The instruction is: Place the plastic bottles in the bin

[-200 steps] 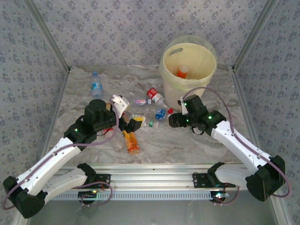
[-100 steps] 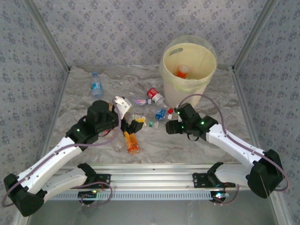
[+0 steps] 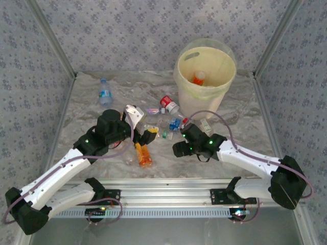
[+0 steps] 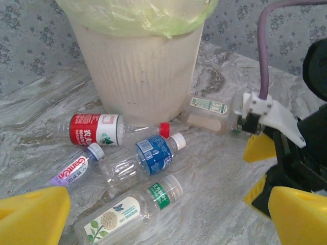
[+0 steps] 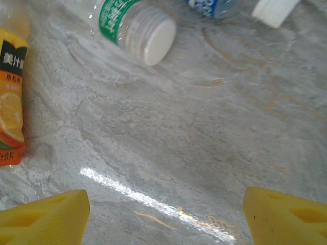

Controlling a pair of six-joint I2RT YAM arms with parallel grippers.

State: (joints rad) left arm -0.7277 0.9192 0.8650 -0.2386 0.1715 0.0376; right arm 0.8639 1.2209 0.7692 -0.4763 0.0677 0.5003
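Observation:
The pale-yellow bin (image 3: 225,84) stands at the back right with an orange bottle (image 3: 198,78) inside; its ribbed wall (image 4: 138,66) shows in the left wrist view. In front of it lie a red-label bottle (image 4: 97,129), a blue-label bottle (image 4: 148,155), a pink-lettered one (image 4: 71,168) and a green-label bottle (image 4: 127,209). My left gripper (image 4: 163,224) hovers open just short of the green-label bottle. My right gripper (image 5: 163,219) is open over bare table, with the green-label bottle's white cap (image 5: 153,33) ahead of it.
An orange juice bottle (image 3: 143,154) lies near the front, between the arms. A lone blue-label bottle (image 3: 104,93) rests at the back left. Another bottle (image 4: 207,109) lies against the bin's right foot. Metal posts and patterned walls close in the marble table (image 3: 230,153).
My right arm has swung from beside the bin toward the table's middle front, and its jaws have widened. The left arm has hardly moved.

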